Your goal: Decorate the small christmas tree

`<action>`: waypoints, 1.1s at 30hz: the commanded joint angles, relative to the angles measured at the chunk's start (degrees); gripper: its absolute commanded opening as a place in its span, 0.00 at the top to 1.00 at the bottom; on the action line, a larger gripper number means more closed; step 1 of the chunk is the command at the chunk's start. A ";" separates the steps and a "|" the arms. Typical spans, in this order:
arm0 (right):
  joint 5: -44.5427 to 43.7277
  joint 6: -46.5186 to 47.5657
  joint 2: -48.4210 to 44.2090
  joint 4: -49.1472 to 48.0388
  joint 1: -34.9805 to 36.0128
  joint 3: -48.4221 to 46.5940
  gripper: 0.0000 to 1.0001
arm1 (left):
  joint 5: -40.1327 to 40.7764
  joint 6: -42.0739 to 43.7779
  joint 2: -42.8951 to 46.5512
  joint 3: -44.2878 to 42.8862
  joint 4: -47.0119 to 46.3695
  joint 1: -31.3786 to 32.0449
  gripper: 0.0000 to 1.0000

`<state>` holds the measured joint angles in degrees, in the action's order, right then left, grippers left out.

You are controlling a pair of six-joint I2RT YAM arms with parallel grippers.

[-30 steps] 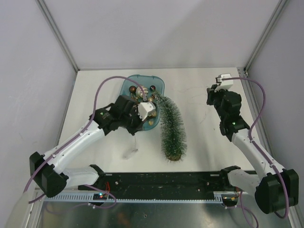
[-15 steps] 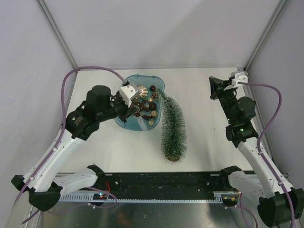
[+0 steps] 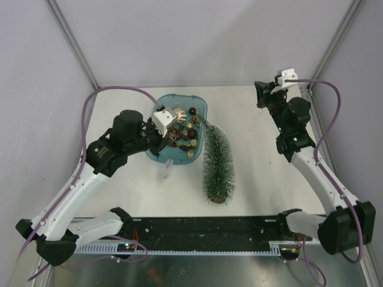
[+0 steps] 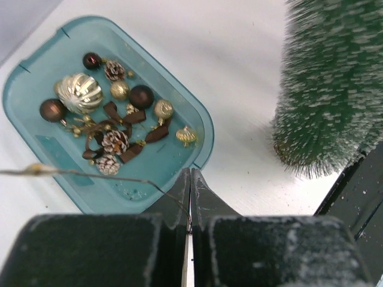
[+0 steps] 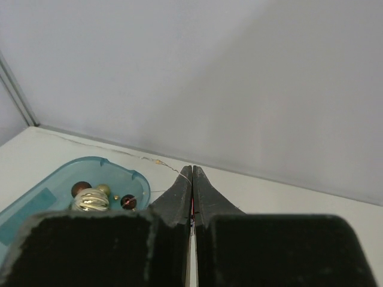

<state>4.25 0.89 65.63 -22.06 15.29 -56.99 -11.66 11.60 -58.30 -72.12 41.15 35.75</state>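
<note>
small christmas tree (image 4: 332, 89) bristly, frosted; tray (image 4: 173, 158) glossy plastic; bauble (image 4: 81, 92) shiny gold; wire (image 4: 90, 174) fine metal.

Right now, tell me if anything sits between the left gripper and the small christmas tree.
Nothing blocks it. The left gripper, shut on a thin wire, hovers over a corner of the teal tray; only that rim and table lie between it and the small christmas tree.

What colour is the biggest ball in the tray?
Shiny pale gold with ribbed grooves; the ball shows best in the left wrist view.
</note>
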 commanded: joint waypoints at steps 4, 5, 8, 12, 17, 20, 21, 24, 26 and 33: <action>0.24 4.29 10.64 -2.12 0.09 -8.57 1.00 | -2.12 -1.06 -1.44 7.79 -0.13 -0.29 1.00; 0.19 4.69 11.71 -2.07 0.13 -9.23 1.00 | -2.53 -1.23 -1.58 8.97 -0.20 -0.31 1.00; -0.07 5.77 14.96 -2.39 0.16 -11.08 1.00 | -3.35 -1.54 -2.07 11.51 -0.78 -0.31 1.00; -0.52 6.89 18.73 -1.95 0.10 -13.40 1.00 | -4.79 -1.28 -3.16 14.84 -1.58 -0.33 1.00; -2.14 8.12 23.05 0.56 -0.46 -14.09 1.00 | -6.03 -0.01 -3.36 19.62 -2.43 -0.43 1.00; -2.94 6.99 25.19 2.77 -1.68 -14.11 1.00 | -8.14 0.27 -2.97 20.36 -2.54 -0.03 0.93; -3.03 5.99 25.79 3.45 -2.11 -14.11 1.00 | -8.57 0.27 -2.97 20.35 -2.60 0.13 0.85; -4.04 3.90 26.70 4.54 -3.52 -13.83 1.00 | -10.04 0.12 -3.18 19.73 -2.56 0.47 0.62; -7.14 3.56 26.65 5.05 -3.91 -13.42 1.00 | -10.35 0.08 -3.08 18.86 -2.41 0.53 0.49; -10.62 0.64 23.08 7.54 -9.12 -10.41 1.00 | -11.70 -0.24 0.73 17.16 -1.31 0.55 0.02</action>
<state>-3.75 4.19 92.71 -15.03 9.23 -68.86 -21.23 11.84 -61.17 -52.16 39.99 36.03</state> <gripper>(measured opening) 0.009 0.929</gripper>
